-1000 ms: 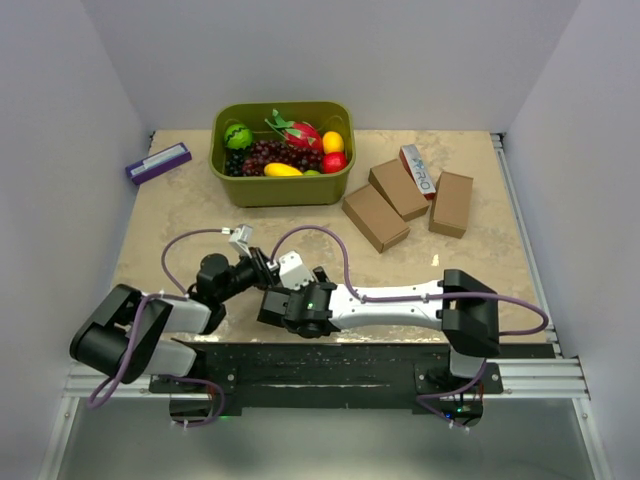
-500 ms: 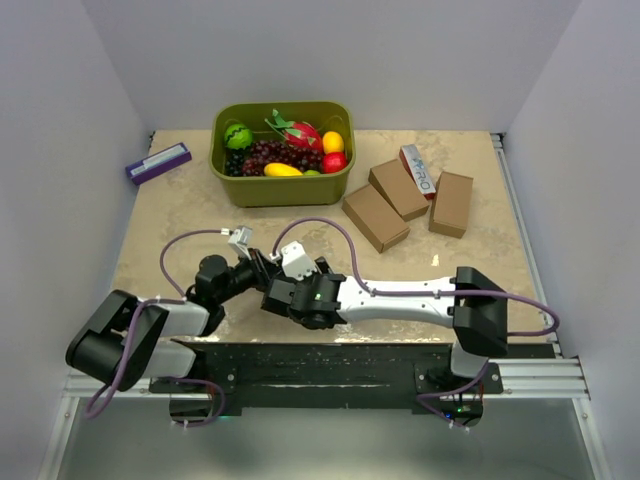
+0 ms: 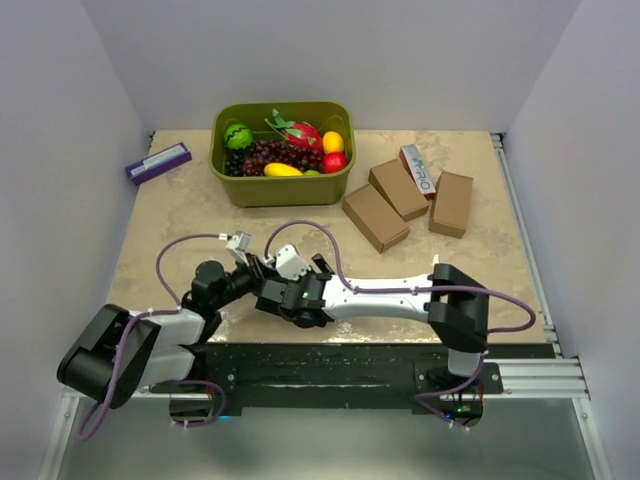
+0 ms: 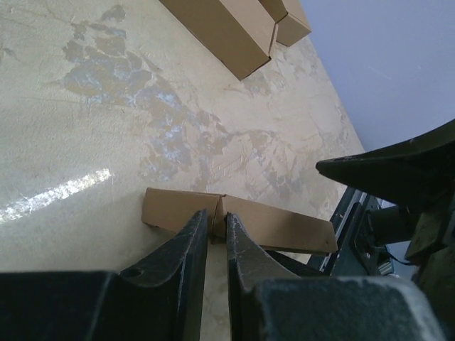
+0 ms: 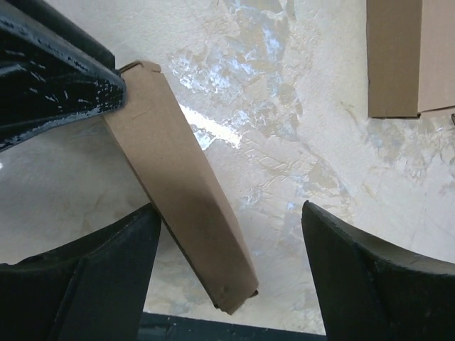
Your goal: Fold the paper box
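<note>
Near, at six o'clock of the beige marbled table (image 3: 180, 215): left gripper (image 4: 215, 222), fingers narrow, pinching one end of the slim, plain brown cardboard paper box (image 4: 277, 226). Just beside, at three o'clock: right gripper (image 5: 227, 213), fingers spread wide about that box. Farther, at two o'clock: three closed brown cartons (image 3: 375, 217), white-and-red lettered carton (image 3: 420, 170). At twelve: olive-green plastic tub (image 3: 282, 190) holding toy fruit. At ten: purple-and-white box (image 3: 158, 162).

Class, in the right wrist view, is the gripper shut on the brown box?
No, the right gripper stands wide open; the paper box is clamped by the left one.
</note>
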Controlling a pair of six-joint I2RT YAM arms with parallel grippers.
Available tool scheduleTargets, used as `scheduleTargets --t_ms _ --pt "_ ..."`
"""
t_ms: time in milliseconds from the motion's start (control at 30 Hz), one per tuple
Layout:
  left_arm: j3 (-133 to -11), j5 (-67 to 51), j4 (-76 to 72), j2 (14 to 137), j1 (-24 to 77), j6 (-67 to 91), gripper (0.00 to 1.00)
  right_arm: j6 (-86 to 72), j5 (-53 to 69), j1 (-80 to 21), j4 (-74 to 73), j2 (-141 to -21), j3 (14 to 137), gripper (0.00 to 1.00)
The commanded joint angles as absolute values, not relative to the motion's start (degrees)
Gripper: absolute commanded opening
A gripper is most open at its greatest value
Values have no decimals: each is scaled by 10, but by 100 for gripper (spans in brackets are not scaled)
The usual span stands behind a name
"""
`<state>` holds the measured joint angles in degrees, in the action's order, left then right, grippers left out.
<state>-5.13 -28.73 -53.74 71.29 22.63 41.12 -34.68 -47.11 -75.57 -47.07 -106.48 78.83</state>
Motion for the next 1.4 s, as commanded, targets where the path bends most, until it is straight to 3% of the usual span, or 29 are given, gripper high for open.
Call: scheduleTargets --t_ms 0,167,233,367,500,600,767,1000,1367 --pt "-11 -266 -412 691 229 370 0 -345 -445 -755 -455 -982 793 85" --pt "-18 -250 -324 611 229 371 1 -338 -387 -756 -421 -919 762 88" --pt "-30 -240 -295 584 229 371 8 -323 -353 -755 -404 -896 747 89" --pt "-63 -219 -190 510 229 364 38 -304 -330 -756 -361 -880 720 90" --pt "-147 -177 -78 475 222 346 55 -293 -345 -755 -338 -905 702 88" --pt "-218 -164 -5 470 193 324 58 -283 -353 -756 -303 -935 680 81" --pt "-333 -214 89 495 128 260 59 -261 -383 -758 -274 -995 673 80" --pt "-401 -214 127 519 55 192 60 -242 -415 -761 -267 -1075 689 75" --pt "-443 -185 130 545 47 142 61 -282 -432 -718 -335 -1150 730 46"
